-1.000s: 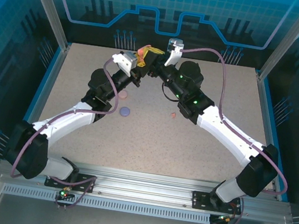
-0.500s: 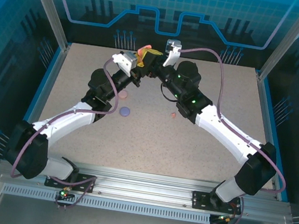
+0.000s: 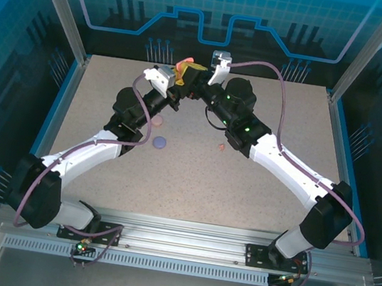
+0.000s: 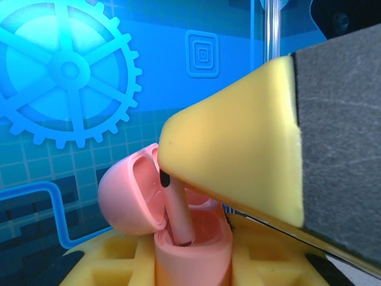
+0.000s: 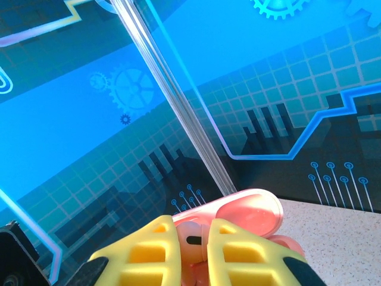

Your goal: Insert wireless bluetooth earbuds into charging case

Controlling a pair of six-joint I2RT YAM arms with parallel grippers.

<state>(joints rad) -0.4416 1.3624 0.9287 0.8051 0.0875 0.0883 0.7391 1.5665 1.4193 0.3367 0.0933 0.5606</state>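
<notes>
- The left gripper (image 4: 193,271) pinches the open pink case (image 4: 193,250) upright, raised above the far counter (image 3: 277,192); its lid (image 4: 128,196) is swung back.
- The right gripper (image 5: 191,241) pinches a pink bud (image 4: 177,208); the stem dips into the case.
- A purple disc (image 3: 160,140) and a coral bud (image 3: 222,147) lie apart on the counter.

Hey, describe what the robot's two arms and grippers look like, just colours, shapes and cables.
The left arm and right arm match: glossy white links between bulky black joints, with small green lights on the right one's joints. A purple cable trails along each. The left gripper and right gripper have yellow fingers with lattice-like cut-outs; one shows a dark gritty face.
</notes>
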